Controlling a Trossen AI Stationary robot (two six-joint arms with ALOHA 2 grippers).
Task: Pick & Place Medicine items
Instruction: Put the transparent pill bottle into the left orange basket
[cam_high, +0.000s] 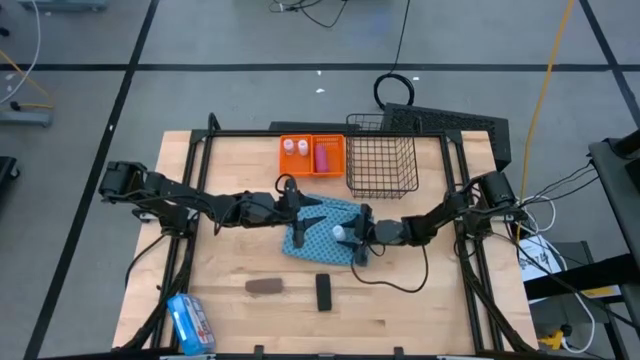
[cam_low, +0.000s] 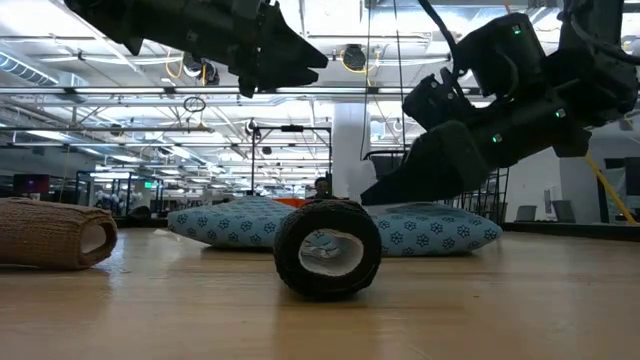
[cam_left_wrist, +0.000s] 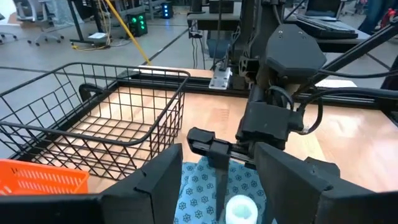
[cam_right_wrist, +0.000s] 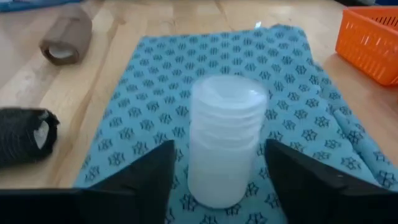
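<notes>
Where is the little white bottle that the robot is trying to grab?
In the high view the white bottle stands on the blue patterned cloth near the table's middle, between the right gripper's open fingers, with the left gripper just beside it.

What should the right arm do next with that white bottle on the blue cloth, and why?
Probably close the jaws on the white bottle. It stands upright on the blue cloth, centred in the right gripper, whose jaws flank it with gaps either side, so it looks lined up but not gripped.
</notes>
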